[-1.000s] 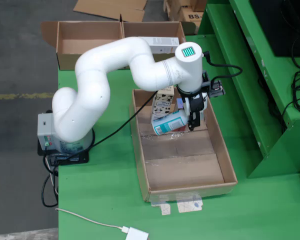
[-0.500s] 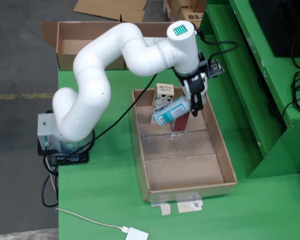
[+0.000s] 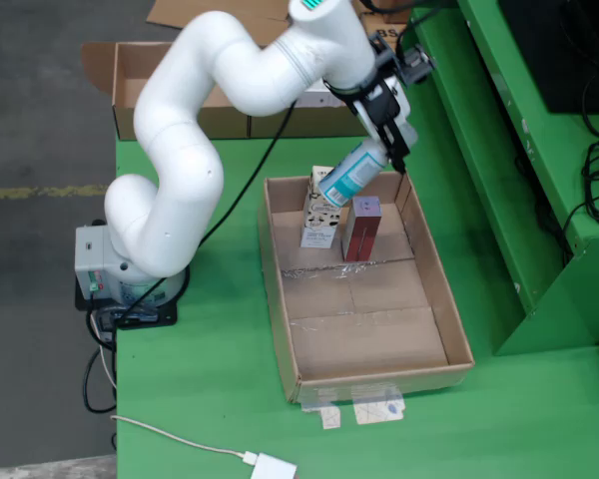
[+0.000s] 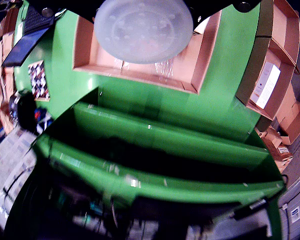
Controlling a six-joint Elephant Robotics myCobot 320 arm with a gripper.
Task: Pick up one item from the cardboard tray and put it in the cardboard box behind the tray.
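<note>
Above the cardboard tray (image 3: 434,299), our gripper (image 3: 387,148) clamps a pale blue bottle (image 3: 351,174), tilted in the air at twelve o'clock of the maroon carton (image 3: 361,230), the cardboard box (image 3: 130,70) well apart at ten o'clock.

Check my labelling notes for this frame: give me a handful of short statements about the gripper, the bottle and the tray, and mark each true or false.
1. The gripper holds a bottle lifted above the cardboard tray. True.
2. The bottle hangs upright with its cap pointing up. False: in the fixed view it is tilted, its lower end toward the bottom left.
3. Two items remain in the tray, a patterned carton and a dark red box. True.
4. Both remaining items stand at the tray's near end. False: they stand at the far end; the near part is bare cardboard.
5. The bottle is already over the cardboard box behind the tray. False: it is over the tray's far end.
</note>
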